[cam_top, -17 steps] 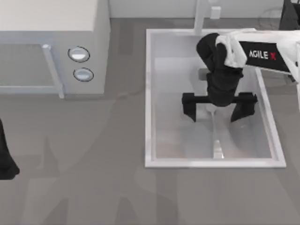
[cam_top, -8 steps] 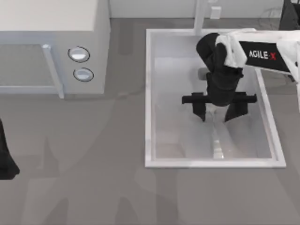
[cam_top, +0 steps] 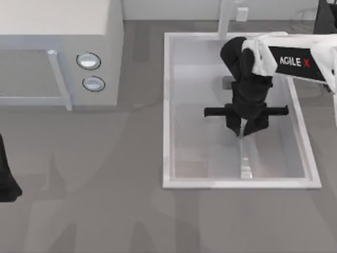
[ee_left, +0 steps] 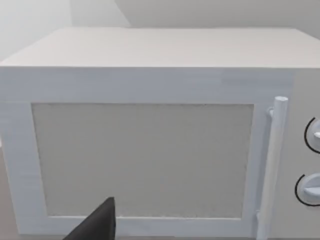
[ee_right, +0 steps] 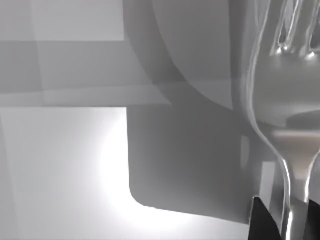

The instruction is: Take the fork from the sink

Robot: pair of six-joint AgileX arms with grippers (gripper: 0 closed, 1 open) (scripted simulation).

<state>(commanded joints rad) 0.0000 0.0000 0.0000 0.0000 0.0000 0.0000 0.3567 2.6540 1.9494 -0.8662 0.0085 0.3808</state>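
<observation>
My right pincer (cam_top: 242,128) seems closed on the fork (cam_top: 244,155) neck, inside the sink (cam_top: 167,105); next, lift straight up.

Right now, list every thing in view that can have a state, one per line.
fork: lying flat on the sink bottom, gripped near its neck.
sink: holds the fork.
right gripper: down in the sink, shut on the fork.
left gripper: parked at the table's left edge.
microwave: door shut.
</observation>
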